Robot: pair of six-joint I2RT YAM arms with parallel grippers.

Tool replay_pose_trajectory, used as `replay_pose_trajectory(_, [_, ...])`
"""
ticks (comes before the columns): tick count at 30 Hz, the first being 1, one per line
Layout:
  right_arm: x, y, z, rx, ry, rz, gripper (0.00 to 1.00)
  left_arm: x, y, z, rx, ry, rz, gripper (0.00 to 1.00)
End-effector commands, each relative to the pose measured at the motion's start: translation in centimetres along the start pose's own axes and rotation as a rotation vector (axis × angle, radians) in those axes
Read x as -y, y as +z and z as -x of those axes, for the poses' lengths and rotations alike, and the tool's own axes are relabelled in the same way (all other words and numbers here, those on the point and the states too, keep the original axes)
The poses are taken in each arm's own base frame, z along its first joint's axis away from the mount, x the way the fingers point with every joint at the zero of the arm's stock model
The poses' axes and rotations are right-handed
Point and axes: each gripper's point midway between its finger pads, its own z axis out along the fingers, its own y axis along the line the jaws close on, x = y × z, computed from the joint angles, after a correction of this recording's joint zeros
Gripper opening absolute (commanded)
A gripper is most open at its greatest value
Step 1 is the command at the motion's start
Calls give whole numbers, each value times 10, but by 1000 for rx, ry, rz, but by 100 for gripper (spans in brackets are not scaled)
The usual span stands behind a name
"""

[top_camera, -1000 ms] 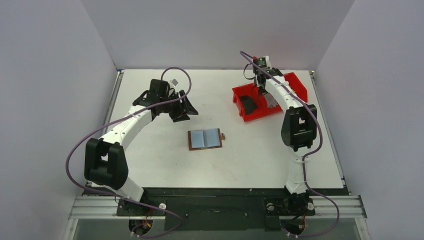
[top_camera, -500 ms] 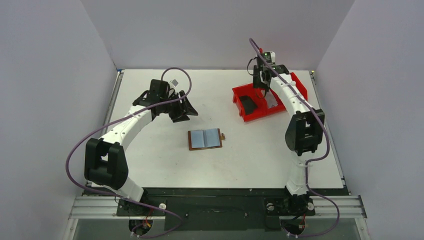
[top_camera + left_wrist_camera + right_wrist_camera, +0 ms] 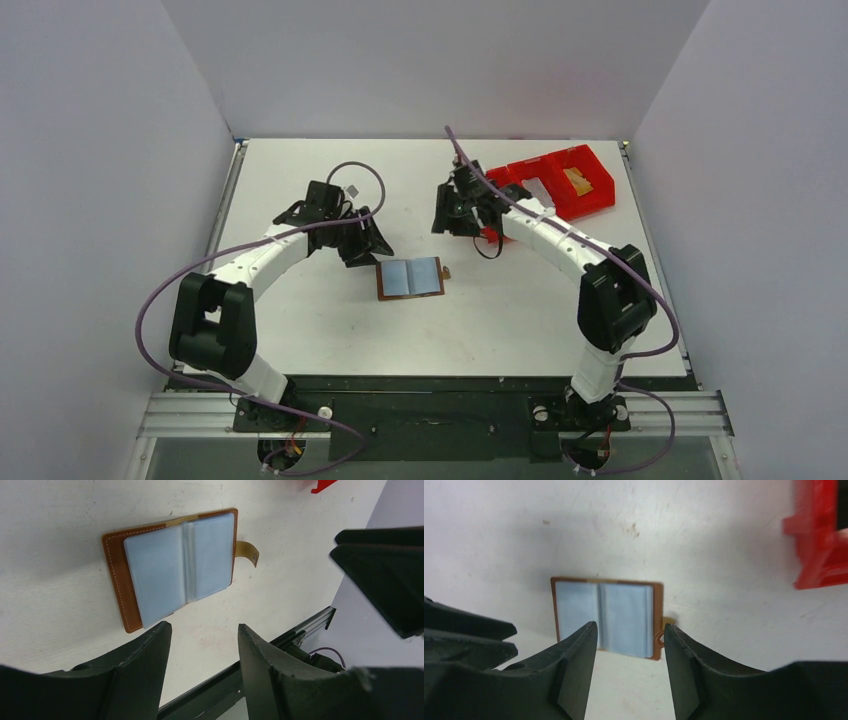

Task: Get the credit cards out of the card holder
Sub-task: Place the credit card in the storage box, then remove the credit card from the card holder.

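The holder (image 3: 410,277) lies open and flat on the table (image 3: 300,330), pale pockets up, its tab (image 3: 248,553) sticking out on the right. It sits between my two arms, touched by neither. The left gripper (image 3: 204,632) hangs just beside the holder's far-left corner, jaws apart and empty. The right gripper (image 3: 630,630) hovers a little farther off on the far-right side, also spread wide with nothing in it, and its camera looks at a slant onto the pockets.

I judge this to be a reach-in step: one arm to pin the leather, the other to pinch a card edge. The next move calls for a low, shallow approach, since a thin edge needs a fingertip slid under it while the holder is kept from sliding.

What I cannot settle is whether any cards remain — the pockets look uniformly grey-blue and I see no edge poking out. The red bin (image 3: 590,165) holds pale and yellowish bits in the top view, too small to name, and the right arm covers its near end.
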Motion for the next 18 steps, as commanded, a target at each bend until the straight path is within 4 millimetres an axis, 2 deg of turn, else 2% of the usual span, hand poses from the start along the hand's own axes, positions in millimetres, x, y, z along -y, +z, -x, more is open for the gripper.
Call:
replay_pose_trajectory(1, [-36,6,-25,-31,64,107,47,-3,9,1,26,20,-1,47])
replay_pose_trajectory(3, [-51,16,-52,-86,41,125,43,-7,14,-2,19,20,8,42])
replay_pose_trajectory(7, [-54,33,-81,-141,46,113,31,-11,24,-9,4,21,23,27])
replay_pose_trajectory(11, [-46,46,-91,-147,57,76,16,-15,34,-14,-7,12,34,13])
replay_pose_trajectory(15, [-38,53,-100,-151,58,36,7,-22,41,-17,-11,-1,56,4])
replay_pose_trajectory(18, [-29,56,-107,-140,47,-9,3,-28,47,-20,-20,-4,72,0])
